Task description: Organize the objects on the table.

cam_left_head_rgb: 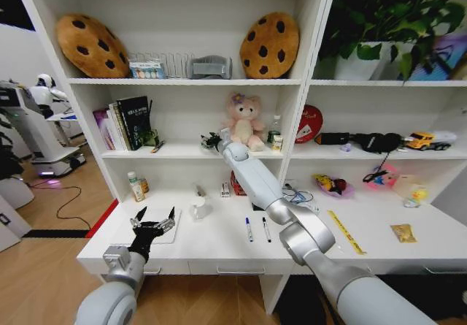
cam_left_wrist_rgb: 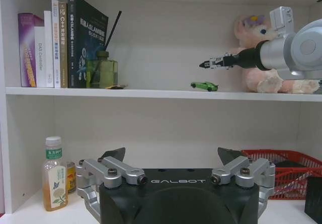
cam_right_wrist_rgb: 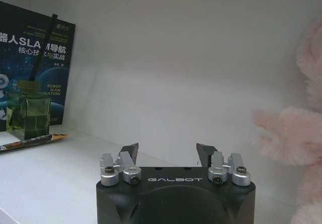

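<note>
My right gripper (cam_left_head_rgb: 211, 141) reaches into the middle shelf beside the pink teddy bear (cam_left_head_rgb: 246, 120). It is open (cam_right_wrist_rgb: 167, 153) with nothing between its fingers. The tiny green toy car (cam_left_wrist_rgb: 204, 86) sits on that shelf, just below and in front of the right gripper (cam_left_wrist_rgb: 211, 63). My left gripper (cam_left_head_rgb: 154, 220) hangs open (cam_left_wrist_rgb: 173, 156) and empty over the left end of the white table (cam_left_head_rgb: 219, 248), above a flat pale board (cam_left_head_rgb: 166, 236). Two white pens (cam_left_head_rgb: 249, 228) (cam_left_head_rgb: 266, 229) lie side by side mid-table. A small round white container (cam_left_head_rgb: 198, 208) stands behind them.
Books (cam_left_head_rgb: 125, 124) and a green reed diffuser (cam_left_wrist_rgb: 102, 69) stand at the shelf's left with a pencil (cam_right_wrist_rgb: 30, 141) lying by them. A green-capped bottle (cam_left_wrist_rgb: 54, 173) and a red basket (cam_left_wrist_rgb: 289, 171) stand at the table's back. A yellow ruler (cam_left_head_rgb: 345, 231) and a snack packet (cam_left_head_rgb: 403, 232) lie at right.
</note>
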Controlling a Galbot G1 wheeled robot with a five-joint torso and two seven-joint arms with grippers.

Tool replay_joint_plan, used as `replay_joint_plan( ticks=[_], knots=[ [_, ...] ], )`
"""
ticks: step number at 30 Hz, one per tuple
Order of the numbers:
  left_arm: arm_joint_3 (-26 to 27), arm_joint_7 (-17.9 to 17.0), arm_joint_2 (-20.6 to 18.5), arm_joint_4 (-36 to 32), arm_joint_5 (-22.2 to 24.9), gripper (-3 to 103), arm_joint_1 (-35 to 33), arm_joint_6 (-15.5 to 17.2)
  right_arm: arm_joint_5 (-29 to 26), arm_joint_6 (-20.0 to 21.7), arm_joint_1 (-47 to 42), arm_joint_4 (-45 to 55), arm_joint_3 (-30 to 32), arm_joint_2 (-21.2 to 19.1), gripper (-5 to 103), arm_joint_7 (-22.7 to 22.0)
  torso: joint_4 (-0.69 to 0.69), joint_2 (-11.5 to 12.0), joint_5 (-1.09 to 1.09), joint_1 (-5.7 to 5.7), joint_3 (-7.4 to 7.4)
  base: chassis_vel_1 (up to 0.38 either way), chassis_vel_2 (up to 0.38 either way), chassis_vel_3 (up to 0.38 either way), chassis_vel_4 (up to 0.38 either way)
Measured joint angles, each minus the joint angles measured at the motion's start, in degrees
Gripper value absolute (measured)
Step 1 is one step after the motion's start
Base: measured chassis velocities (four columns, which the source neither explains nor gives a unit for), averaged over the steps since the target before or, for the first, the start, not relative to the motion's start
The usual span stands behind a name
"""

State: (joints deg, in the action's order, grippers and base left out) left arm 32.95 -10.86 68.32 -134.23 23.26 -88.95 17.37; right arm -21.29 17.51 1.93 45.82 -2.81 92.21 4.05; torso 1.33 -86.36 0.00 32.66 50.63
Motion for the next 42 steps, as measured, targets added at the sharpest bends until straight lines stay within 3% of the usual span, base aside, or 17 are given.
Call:
replay_joint_plan(
  ticks=[6, 11, 13, 14, 15, 16, 17, 18, 19, 20, 22, 27, 31, 36, 42],
  knots=[
    [0.0, 0.0, 0.0, 0.0, 0.0, 100, 0.0, 0.0, -0.7, 1.0, -0.4, 4.1, -1.4, -0.7, 84, -1.3, -0.02, 0.0, 0.00, 0.00, 0.00, 0.000, 0.000, 0.000, 0.000],
    [0.0, 0.0, 0.0, 0.0, 0.0, 100, 0.0, 0.0, -4.2, 4.7, -4.0, 15.8, -5.1, -5.9, 98, -6.5, 0.00, 0.0, 0.00, 0.01, 0.01, 0.000, 0.000, 0.000, 0.000],
    [0.0, 0.0, 0.0, 0.0, 0.0, 100, 0.0, 0.0, -8.8, 11.1, -6.7, 26.2, -7.4, -10.0, 100, -14.4, 0.02, 0.0, 0.00, -0.01, -0.01, 0.000, 0.000, 0.000, 0.000],
    [0.0, 0.0, 0.0, 0.0, 0.0, 100, 0.0, 0.0, -8.8, 11.1, -6.7, 26.2, -7.4, -10.0, 100, -14.4, 0.02, 0.0, 0.00, -0.01, -0.01, 0.000, 0.000, 0.000, 0.000],
    [0.0, 0.0, 0.0, 0.0, 0.0, 100, 0.0, 0.0, -17.1, 16.8, -9.2, 34.4, -9.7, -13.2, 100, -25.0, 0.04, 0.0, 0.01, -0.01, -0.01, 0.000, 0.000, 0.000, 0.000],
    [0.0, 0.1, 0.0, 0.0, 0.0, 100, 0.0, 0.0, -23.2, 19.2, -10.8, 39.6, -11.1, -15.1, 100, -30.9, 0.01, 0.0, 0.02, 0.01, -0.01, 0.000, 0.000, 0.000, 0.000],
    [0.0, 0.1, 0.0, 0.0, 0.0, 100, 0.0, 0.0, -23.2, 19.2, -10.8, 39.6, -11.1, -15.1, 100, -30.9, 0.01, 0.0, 0.02, 0.01, -0.01, 0.000, 0.000, 0.000, 0.000],
    [0.0, 0.1, 0.0, 0.0, 0.0, 100, 0.0, 0.0, -28.4, 20.6, -13.1, 45.6, -12.4, -17.5, 100, -36.5, 0.01, 0.0, 0.01, -0.02, -0.01, 0.000, 0.000, 0.000, 0.000],
    [0.0, 0.1, 0.0, 0.0, 0.0, 100, 0.0, 0.0, -30.4, 20.9, -15.2, 49.7, -12.9, -19.4, 100, -39.1, -0.01, 0.0, 0.01, -0.02, -0.01, 0.000, 0.000, 0.000, 0.000],
    [0.0, 0.1, 0.0, 0.0, 0.0, 100, 0.0, 0.0, -30.4, 20.9, -15.2, 49.7, -12.9, -19.4, 100, -39.1, -0.01, 0.0, 0.01, -0.02, -0.01, 0.000, 0.000, 0.000, 0.000],
    [0.0, 0.0, 0.0, 0.0, 0.0, 100, 0.0, 0.0, -32.9, 20.8, -20.3, 55.2, -12.5, -23.2, 100, -42.2, 0.00, 0.0, 0.01, -0.02, -0.01, 0.000, 0.000, 0.000, 0.000],
    [0.0, 0.0, 0.0, 0.0, 0.0, 100, 0.0, 0.0, -33.8, 19.7, -30.7, 57.6, -7.9, -26.0, 100, -43.5, 0.04, 0.0, 0.02, -0.01, 0.00, 0.000, 0.000, 0.000, 0.000],
    [0.0, 0.0, 0.0, 0.0, 0.0, 100, 0.0, 0.0, -31.5, 17.9, -39.2, 54.5, -1.1, -24.3, 100, -42.3, -0.01, 0.0, 0.02, -0.01, 0.00, 0.000, 0.000, 0.000, 0.000],
    [0.0, 0.0, 0.0, 0.0, 0.0, 100, 0.0, 0.0, -29.2, 16.6, -43.5, 52.1, 2.3, -23.2, 100, -40.7, 0.01, 0.0, 0.00, -0.01, 0.00, 0.000, 0.000, 0.000, 0.000],
    [0.0, 0.0, 0.0, 0.0, 0.0, 100, 0.0, 0.0, -30.1, 15.6, -45.3, 48.9, 2.8, -21.4, 100, -42.3, 0.00, 0.0, 0.00, -0.01, 0.00, 0.000, 0.000, 0.000, 0.000]
  ],
)
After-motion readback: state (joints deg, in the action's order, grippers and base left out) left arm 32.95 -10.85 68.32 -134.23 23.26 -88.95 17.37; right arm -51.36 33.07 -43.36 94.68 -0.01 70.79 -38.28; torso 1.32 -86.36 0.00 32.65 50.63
